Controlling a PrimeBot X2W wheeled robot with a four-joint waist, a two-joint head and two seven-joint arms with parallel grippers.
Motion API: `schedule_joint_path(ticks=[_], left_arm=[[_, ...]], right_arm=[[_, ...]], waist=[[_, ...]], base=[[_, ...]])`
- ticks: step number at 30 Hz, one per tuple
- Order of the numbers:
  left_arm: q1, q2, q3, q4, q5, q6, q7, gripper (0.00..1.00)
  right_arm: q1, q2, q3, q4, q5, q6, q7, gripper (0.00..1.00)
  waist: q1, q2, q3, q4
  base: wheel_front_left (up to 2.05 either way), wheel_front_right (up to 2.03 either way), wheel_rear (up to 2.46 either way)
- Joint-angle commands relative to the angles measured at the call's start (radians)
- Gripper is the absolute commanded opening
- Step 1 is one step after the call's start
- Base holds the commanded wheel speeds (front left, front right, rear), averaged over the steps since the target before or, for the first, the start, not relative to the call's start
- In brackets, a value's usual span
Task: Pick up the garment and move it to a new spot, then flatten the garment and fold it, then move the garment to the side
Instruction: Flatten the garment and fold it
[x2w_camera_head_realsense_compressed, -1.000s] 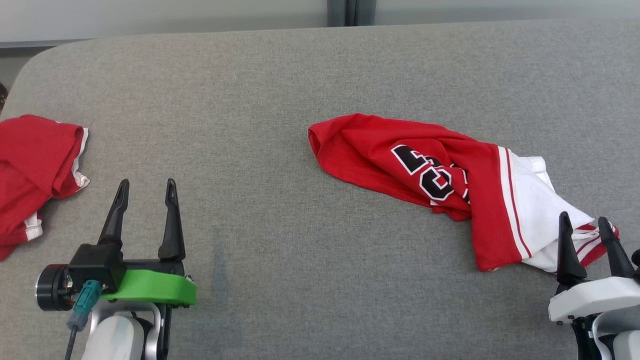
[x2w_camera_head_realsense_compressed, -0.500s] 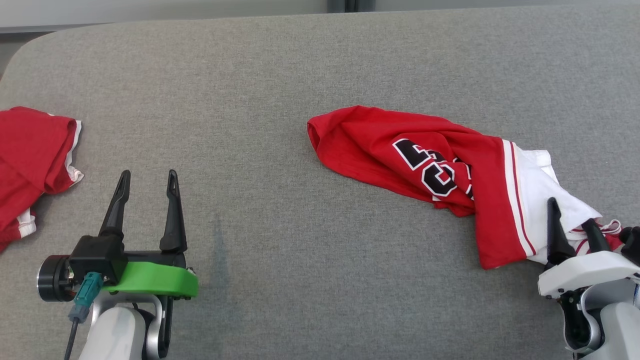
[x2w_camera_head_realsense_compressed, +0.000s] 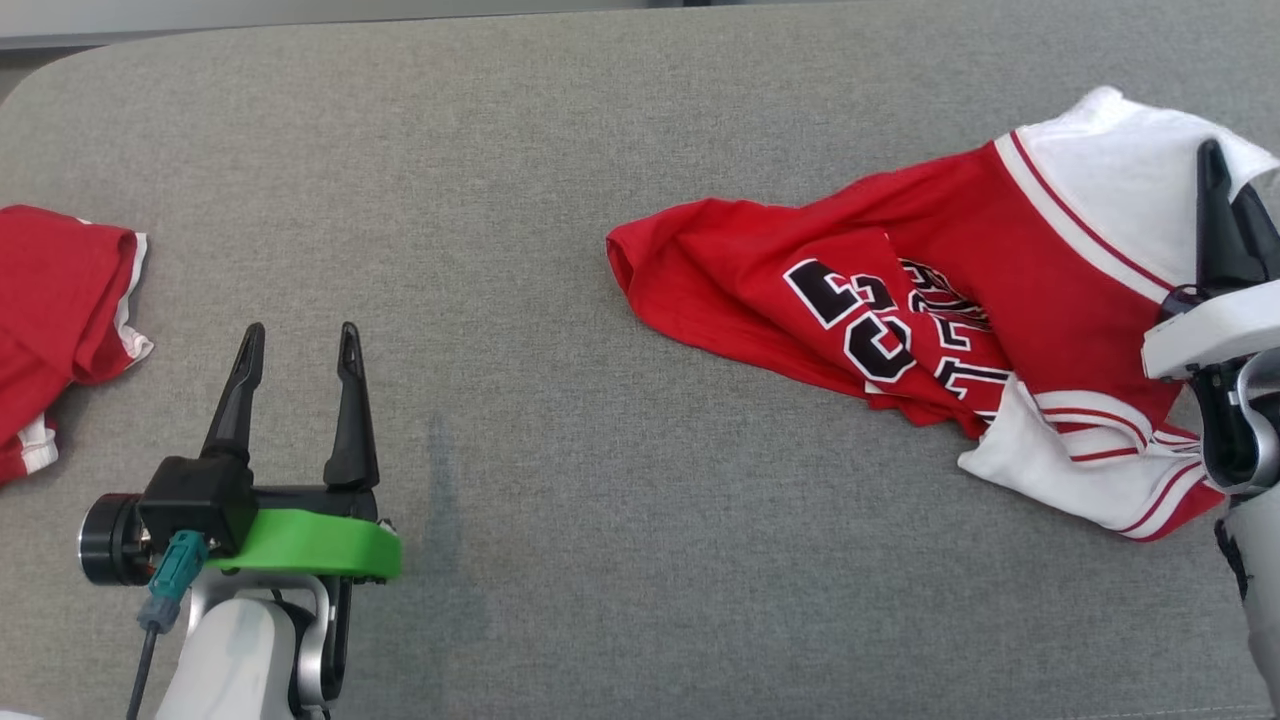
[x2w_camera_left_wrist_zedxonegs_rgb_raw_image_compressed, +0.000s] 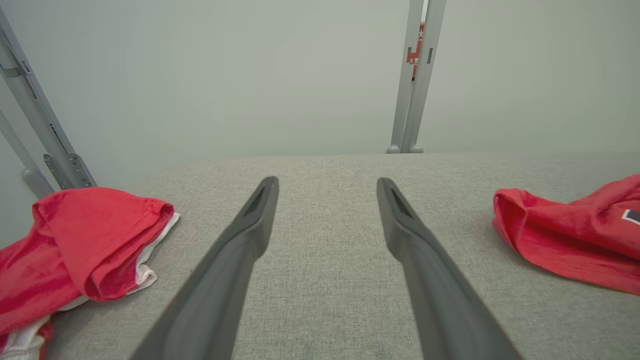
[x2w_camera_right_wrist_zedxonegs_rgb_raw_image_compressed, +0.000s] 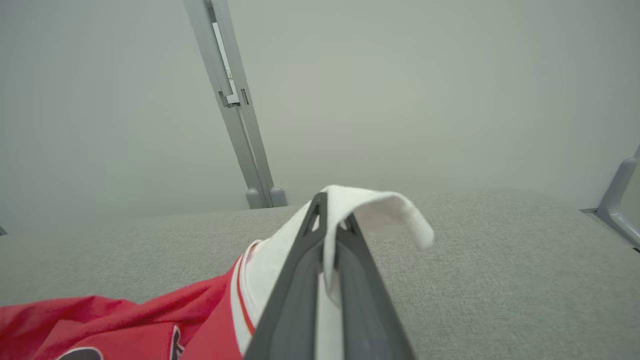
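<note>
Grey table (x2w_camera_head_realsense_compressed: 600, 150), garment (x2w_camera_head_realsense_compressed: 760, 280) lettering partly hidden, right gripper (x2w_camera_head_realsense_compressed: 1218, 168) pinching it

**Fig.** Inventory of my workspace. Garments: two, both red with white trim, namely the numbered jersey (x2w_camera_head_realsense_compressed: 880, 290) and the plain red garment (x2w_camera_head_realsense_compressed: 60, 290). Grippers: two, my left gripper (x2w_camera_head_realsense_compressed: 297, 340) and my right gripper (x2w_camera_head_realsense_compressed: 1228, 172), each with two long dark fingers, four fingers in all. Table (x2w_camera_head_realsense_compressed: 600, 120): one, grey and fabric-topped. Green collar (x2w_camera_head_realsense_compressed: 310, 545) on my left gripper: one. Teal cable plug (x2w_camera_head_realsense_compressed: 172, 590) beside it: one. Large black numerals on the jersey: two.
</note>
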Motion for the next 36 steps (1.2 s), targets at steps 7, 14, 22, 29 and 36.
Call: schedule_joint_path(ticks=[7,14,22,29,36], left_arm=[[-0.034,-0.015,-0.009,0.007,0.006,-0.014,-0.007,1.00],[-0.035,-0.017,0.000,0.016,0.009,-0.014,-0.008,1.00],[-0.030,-0.007,0.008,0.010,0.016,-0.017,-0.007,1.00],[0.000,-0.007,0.012,0.014,0.018,-0.015,-0.007,1.00],[0.036,0.000,0.018,0.017,0.008,-0.005,-0.007,1.00]], right_arm=[[-0.007,-0.056,-0.015,0.254,0.054,-0.002,0.024,0.00],[-0.006,-0.064,0.003,0.456,0.086,-0.002,-0.022,0.83],[-0.048,-0.089,-0.013,0.438,0.061,-0.002,-0.081,1.00],[0.078,-0.024,-0.120,0.162,-0.023,-0.002,-0.079,1.00],[0.273,0.089,-0.143,-0.133,-0.104,-0.002,-0.079,1.00]], waist=[[0.0000,0.0000,0.027,0.028],[0.0000,0.0000,0.031,0.025],[0.0000,0.0000,0.019,-0.002],[0.0000,0.0000,-0.018,-0.007],[0.0000,0.0000,-0.068,-0.018]], base=[[0.00,0.00,0.00],[0.00,0.00,0.00],[0.00,0.00,0.00],[0.00,0.00,0.00],[0.00,0.00,0.00]])
